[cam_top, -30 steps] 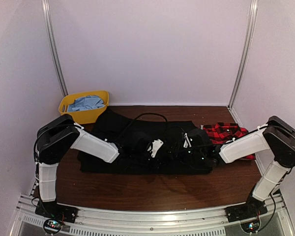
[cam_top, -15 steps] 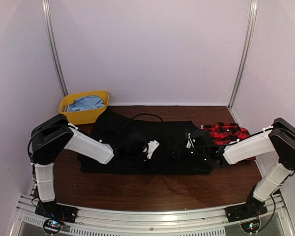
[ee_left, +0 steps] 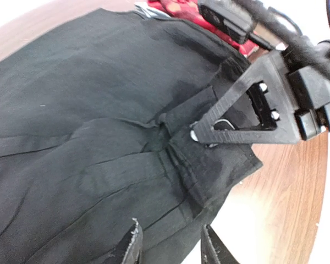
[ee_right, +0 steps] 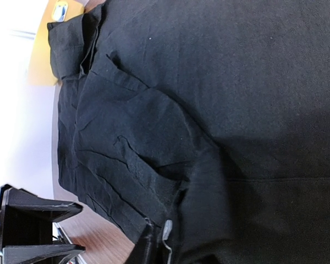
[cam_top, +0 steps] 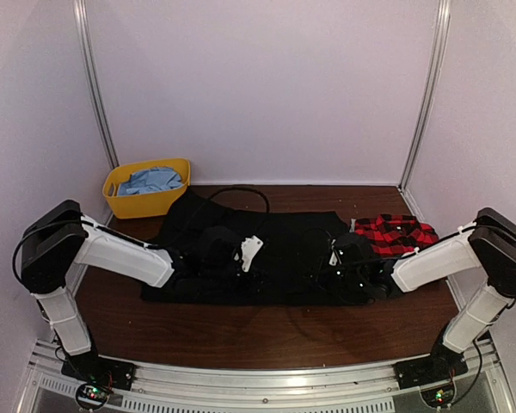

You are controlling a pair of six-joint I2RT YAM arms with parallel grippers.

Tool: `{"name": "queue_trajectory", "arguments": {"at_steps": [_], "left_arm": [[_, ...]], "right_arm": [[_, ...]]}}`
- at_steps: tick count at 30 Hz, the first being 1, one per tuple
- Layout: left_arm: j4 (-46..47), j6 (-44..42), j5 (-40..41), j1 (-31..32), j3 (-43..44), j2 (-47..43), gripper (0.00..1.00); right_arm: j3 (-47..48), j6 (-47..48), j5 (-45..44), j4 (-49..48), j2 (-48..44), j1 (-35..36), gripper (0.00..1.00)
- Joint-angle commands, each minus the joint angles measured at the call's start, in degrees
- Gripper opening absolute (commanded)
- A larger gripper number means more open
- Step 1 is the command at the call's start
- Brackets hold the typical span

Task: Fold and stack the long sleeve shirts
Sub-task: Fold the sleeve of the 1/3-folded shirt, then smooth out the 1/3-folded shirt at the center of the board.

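Black cloth takes up most of the scene: the black shirt (cam_top: 279,225) lies spread flat along the middle of the brown wooden table (cam_top: 267,331), one part of it running out toward the far left corner. Everything else sits around that shirt. The red-and-black plaid shirt (cam_top: 394,231) is bunched up just beside its far right corner, touching or very nearly touching its edge. The yellow bin (cam_top: 120,205), with pale blue cloth (cam_top: 150,180) inside, stands just beyond its far left corner. Both arms reach in low over the shirt from either end. The left gripper (ee_left: 173,247) hangs over the shirt's near edge, left of its middle, with its fingers moderately apart; cloth shows through the gap, and nothing is pinched between them. The right gripper (ee_right: 157,239) is down on the shirt's near edge, right of its middle, its fingers drawn narrow on a raised fold of the black fabric. From the left wrist camera, one of its fingers presses a doubled flap of the shirt where the cloth meets bare wood. Creases fan out across the fabric from that spot.
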State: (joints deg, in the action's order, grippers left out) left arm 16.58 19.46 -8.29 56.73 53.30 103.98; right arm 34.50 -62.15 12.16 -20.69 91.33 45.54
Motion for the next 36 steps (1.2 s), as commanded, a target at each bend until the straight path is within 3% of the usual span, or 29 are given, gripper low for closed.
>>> {"name": "queue_trajectory", "arguments": {"at_steps": [1, 5, 9, 16, 23, 36], "left_arm": [[-1.0, -0.91, 5.96, 0.31, -1.93, -5.72, 0.38], [-5.34, -2.87, 12.36, -0.02, -2.5, -10.66, 0.41], [-10.01, -3.47, 17.07, -2.0, -3.12, -17.05, 0.5], [-13.86, -3.71, 17.65, -9.37, -6.18, -25.79, 0.59], [-16.04, -4.2, 18.84, -13.35, -8.68, -30.3, 0.63], [-19.41, -3.97, 23.35, -15.38, -10.47, -29.85, 0.67]], "right_arm": [[-0.25, 0.8, -1.53, -0.88, -0.71, 0.34, 0.14], [2.82, 4.16, -2.43, 3.6, -0.89, 0.34, 0.0], [8.81, 10.18, -4.9, 12.54, -2.09, 0.26, 0.0], [15.36, 19.57, -8.27, 26.39, -3.73, -0.3, 0.0], [12.26, 21.9, -6.25, 28.51, -4.62, -2.81, 0.0], [7.25, 23.1, -2.19, 29.54, -5.83, -6.59, 0.02]]}}
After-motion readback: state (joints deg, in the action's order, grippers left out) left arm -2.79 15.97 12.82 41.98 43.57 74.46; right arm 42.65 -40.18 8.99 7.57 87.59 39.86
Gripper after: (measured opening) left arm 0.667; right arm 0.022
